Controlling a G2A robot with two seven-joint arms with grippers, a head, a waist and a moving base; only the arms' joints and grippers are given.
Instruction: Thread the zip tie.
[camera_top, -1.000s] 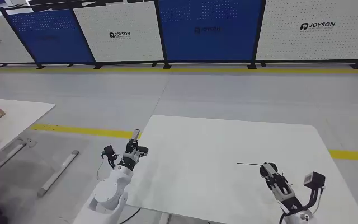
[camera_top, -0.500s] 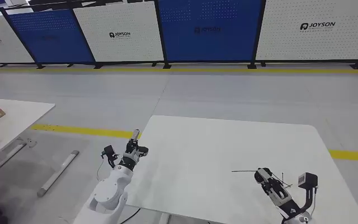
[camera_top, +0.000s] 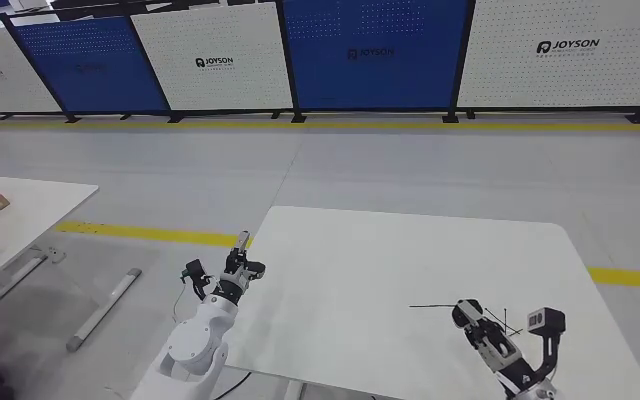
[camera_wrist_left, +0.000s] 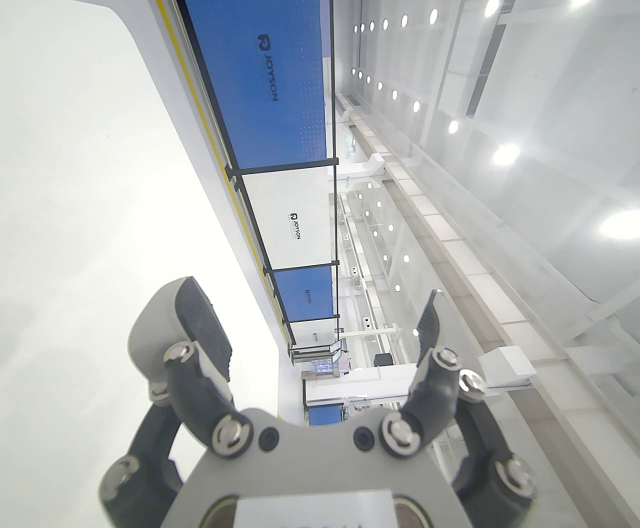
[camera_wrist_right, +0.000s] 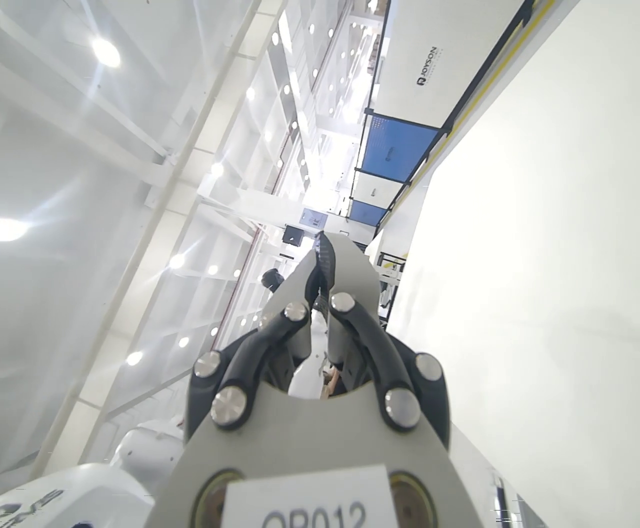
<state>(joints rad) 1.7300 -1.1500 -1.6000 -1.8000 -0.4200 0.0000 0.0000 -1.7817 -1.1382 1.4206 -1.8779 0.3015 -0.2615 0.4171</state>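
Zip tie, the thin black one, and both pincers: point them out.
Thin black zip tie (camera_top: 432, 306): top view, mid-strap.
Left pincer (camera_wrist_left: 311, 295): left wrist view, between its open fingertips.
Right pincer (camera_wrist_right: 322, 248): right wrist view, at shut fingertips.

left gripper (camera_wrist_left: 320, 310): jaws are spread wide apart | right gripper (camera_wrist_right: 322, 250): fingers are pressed closed on the zip tie (camera_top: 430, 306)

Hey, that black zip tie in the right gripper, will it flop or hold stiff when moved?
Probably fairly stiff: the zip tie juts in a nearly straight line from the right gripper. It looks very thin, so it is likely light, and its free tip may wobble.
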